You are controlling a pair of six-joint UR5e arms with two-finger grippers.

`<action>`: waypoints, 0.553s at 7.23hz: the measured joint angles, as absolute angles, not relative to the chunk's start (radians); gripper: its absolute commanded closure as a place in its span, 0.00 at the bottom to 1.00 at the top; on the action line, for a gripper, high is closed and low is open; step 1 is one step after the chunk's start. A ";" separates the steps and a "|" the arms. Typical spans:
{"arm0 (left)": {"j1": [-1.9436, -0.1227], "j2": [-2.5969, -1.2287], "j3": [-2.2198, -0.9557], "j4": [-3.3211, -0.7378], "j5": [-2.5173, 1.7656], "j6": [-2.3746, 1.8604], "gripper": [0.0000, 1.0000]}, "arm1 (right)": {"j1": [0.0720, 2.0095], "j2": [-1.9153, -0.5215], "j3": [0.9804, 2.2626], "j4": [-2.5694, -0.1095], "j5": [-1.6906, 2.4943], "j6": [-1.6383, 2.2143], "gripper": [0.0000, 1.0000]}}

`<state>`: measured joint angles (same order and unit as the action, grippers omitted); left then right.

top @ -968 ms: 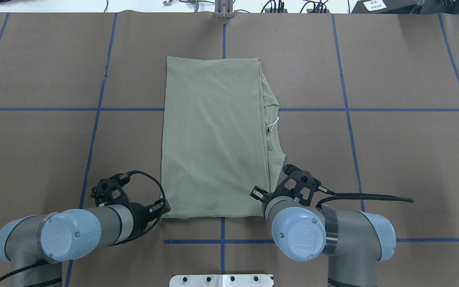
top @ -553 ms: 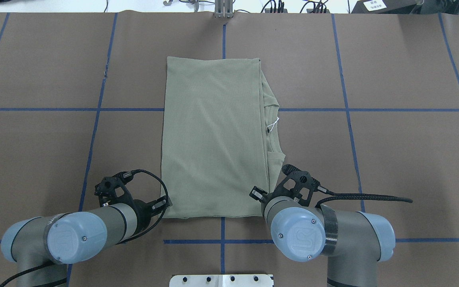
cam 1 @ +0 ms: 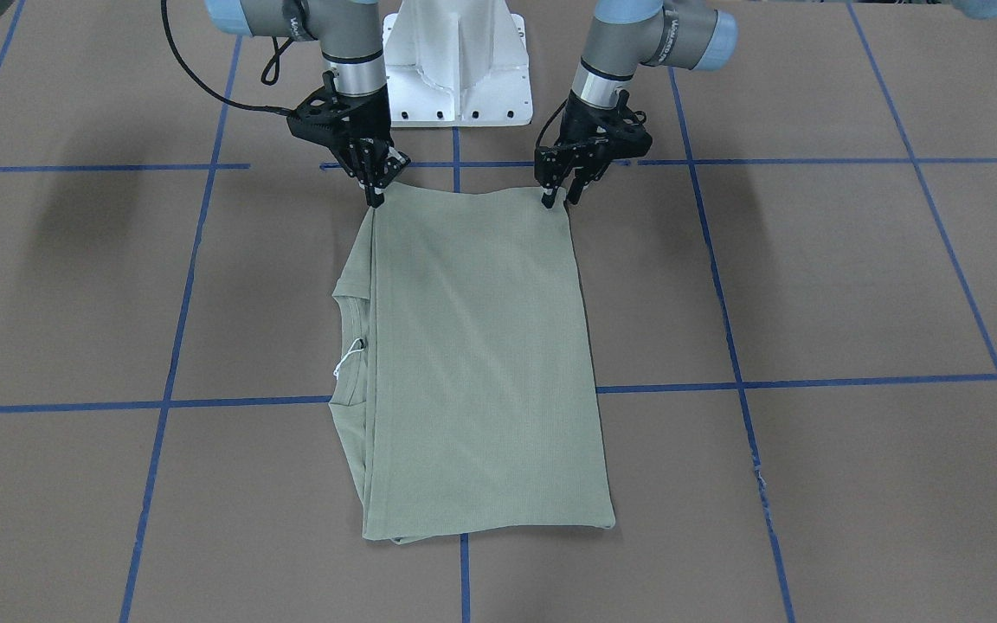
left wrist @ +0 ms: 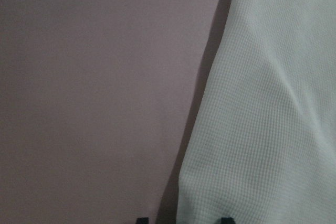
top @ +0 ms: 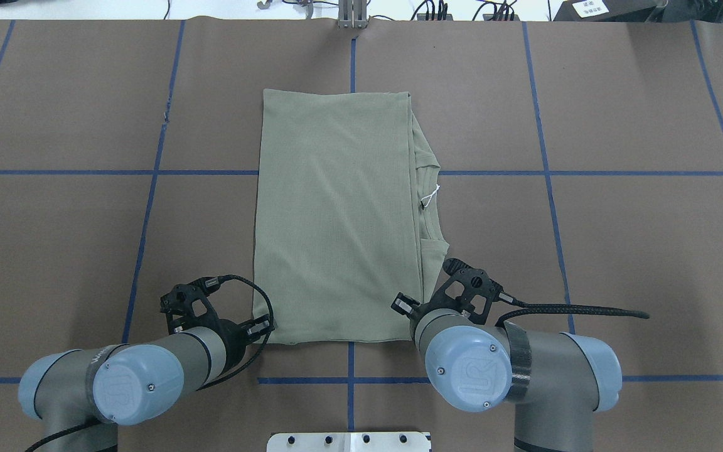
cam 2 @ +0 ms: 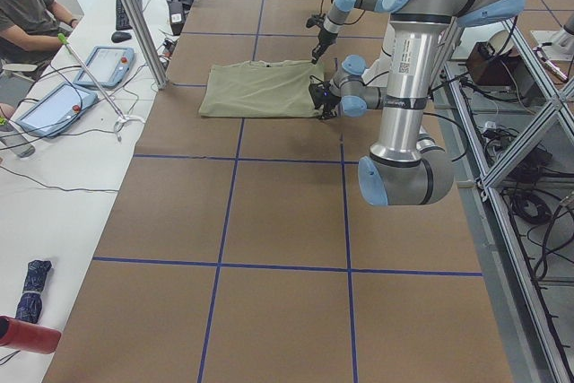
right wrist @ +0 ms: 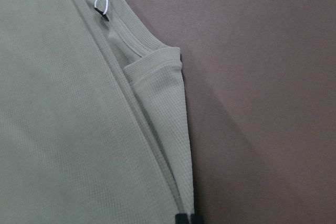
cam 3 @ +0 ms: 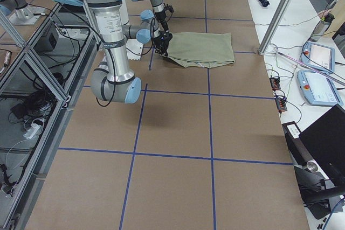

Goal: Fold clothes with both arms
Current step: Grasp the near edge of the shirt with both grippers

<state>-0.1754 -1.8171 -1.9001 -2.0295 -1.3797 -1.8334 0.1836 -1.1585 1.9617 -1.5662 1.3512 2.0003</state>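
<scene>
Front-facing: The sage-green shirt [cam 1: 481, 363] lies folded into a long rectangle on the brown bench [cam 1: 810, 285]. Its ribbed collar [cam 1: 353, 324] and white tag string [cam 1: 344, 361] peek out along one long side.
Front-facing, tools: The right tool [cam 1: 375, 195] stands on the robot-side corner by the collar, tips together on the cloth. The left tool [cam 1: 558, 199] stands at the other robot-side corner, tips apart.
Overhead: The left arm [top: 148, 373] and right arm [top: 499, 367] reach in from the robot's edge, one to each near corner of the shirt. Their wrists hide the tool tips.
Exterior left: A person [cam 2: 27, 6] sits at a white side table [cam 2: 54, 177] beside the bench.
Exterior right: The shirt lies flat just beyond both arms.
Left wrist: Two black fingertips [left wrist: 226, 220] show at the lower edge, set wide, with the shirt's edge between them.
Right wrist: The fingertips [right wrist: 181, 217] sit narrow, pinching the shirt's layered edge.
</scene>
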 measured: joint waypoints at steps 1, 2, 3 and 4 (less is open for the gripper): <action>-0.174 -1.824 -1.900 -2.029 -1.379 -1.834 1.00 | 0.184 -1.158 1.964 -1.566 1.351 2.000 1.00; -0.174 -1.833 -1.902 -2.028 -1.379 -1.834 1.00 | 0.184 -1.157 1.967 -1.567 1.351 2.000 1.00; -0.173 -1.837 -1.906 -2.027 -1.379 -1.833 1.00 | 0.184 -1.157 1.969 -1.567 1.351 2.000 1.00; -0.173 -1.839 -1.912 -2.021 -1.379 -1.834 1.00 | 0.184 -1.157 1.970 -1.568 1.351 2.000 1.00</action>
